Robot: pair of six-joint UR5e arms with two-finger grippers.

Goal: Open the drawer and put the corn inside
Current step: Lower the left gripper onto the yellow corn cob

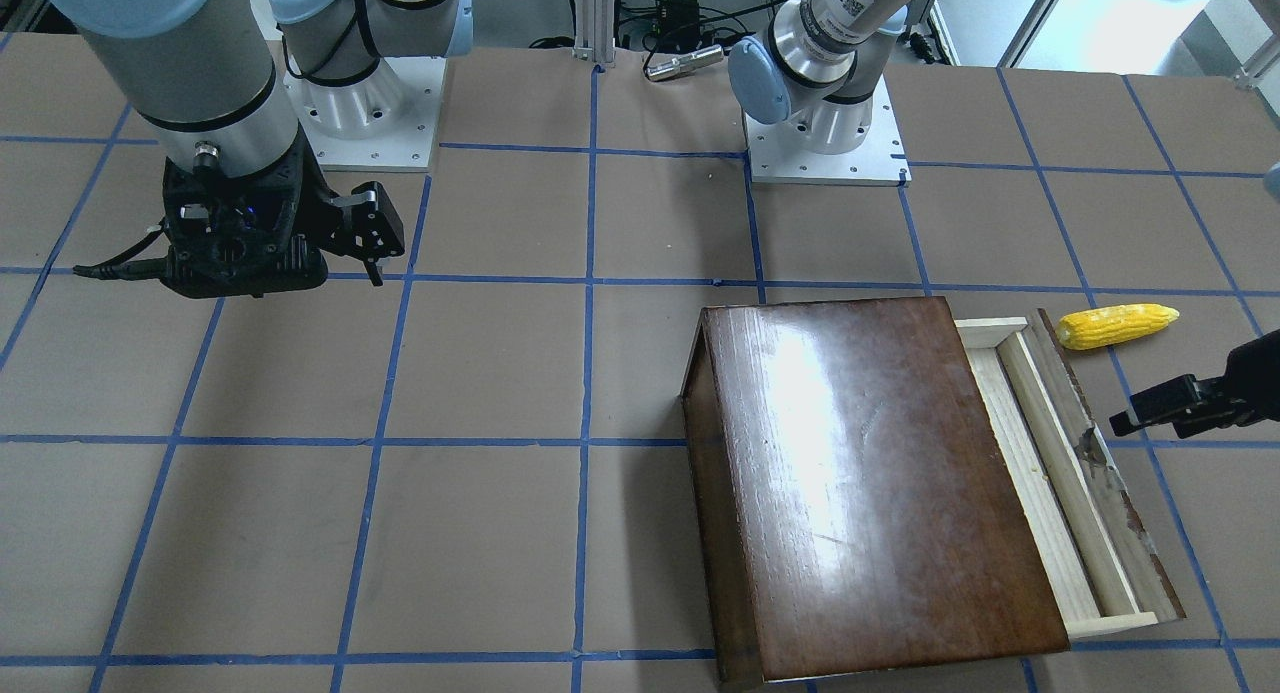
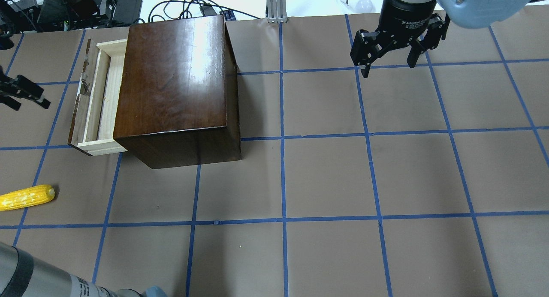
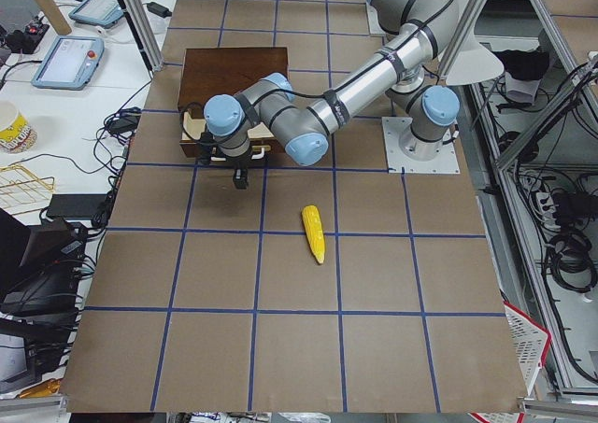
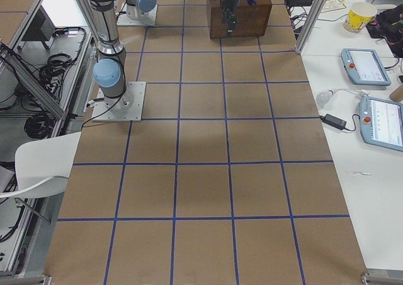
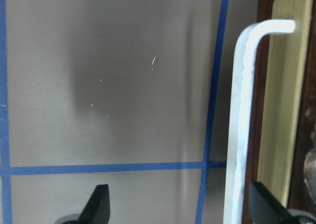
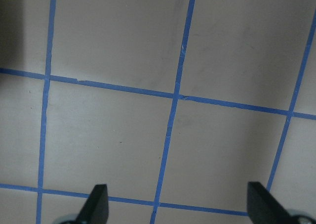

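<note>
The glossy dark-brown cabinet stands on the table. Its drawer is pulled partly out, and the pale tray is empty. The drawer also shows in the front-facing view. The yellow corn lies on the table, apart from the drawer; it also shows in the front-facing view and the exterior left view. My left gripper is open and empty, just outside the drawer's chipped front panel. In the left wrist view the drawer front sits by one fingertip. My right gripper is open and empty, far from the cabinet.
The table is brown paper with a blue tape grid. The arm bases stand at the robot's edge. Cables and power bricks lie beyond the cabinet, off the table.
</note>
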